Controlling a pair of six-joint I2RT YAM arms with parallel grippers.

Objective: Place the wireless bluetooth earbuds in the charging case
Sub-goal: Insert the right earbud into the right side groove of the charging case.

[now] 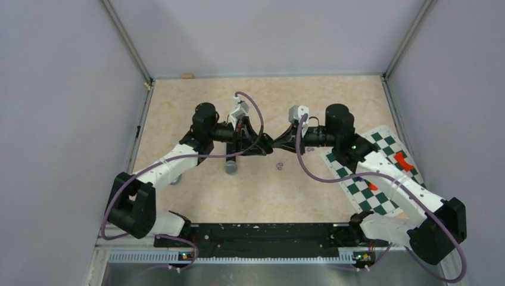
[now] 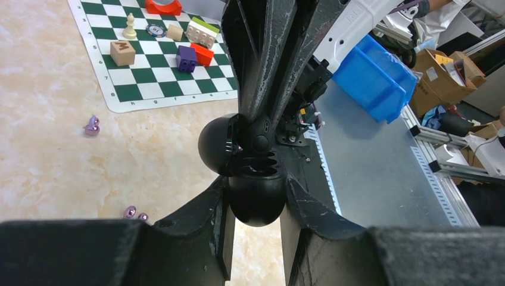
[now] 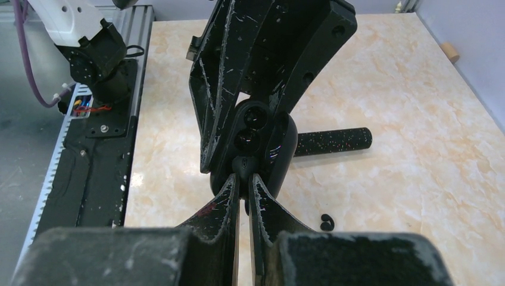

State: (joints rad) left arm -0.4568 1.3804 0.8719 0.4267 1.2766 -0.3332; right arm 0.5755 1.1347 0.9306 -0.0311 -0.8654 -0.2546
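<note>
**Two hands meet at the case: insertion step**

Left hand [image 2: 256, 199] is clenched on the black charging case [image 3: 262, 134], holding it up off the bench [image 3: 387, 89] with the lid open and two wells showing. Right hand [image 3: 243, 182] has its fingers drawn almost together, tips at the case mouth. It possibly pinches a small black bud, but the black-on-black view does not settle it.

Loose pieces on the bench:
- Purple earbuds [image 2: 91, 125] lie apart from each other.
- One black curled piece [image 3: 326, 222] lies near the microphone [image 3: 333, 142].

Judged step: seating a piece in a well, with several pieces not yet in. The next move calls for fine alignment over a well and a gentle press. The left hand must keep the case steady, because a skewed push could twist it in the grip.
</note>
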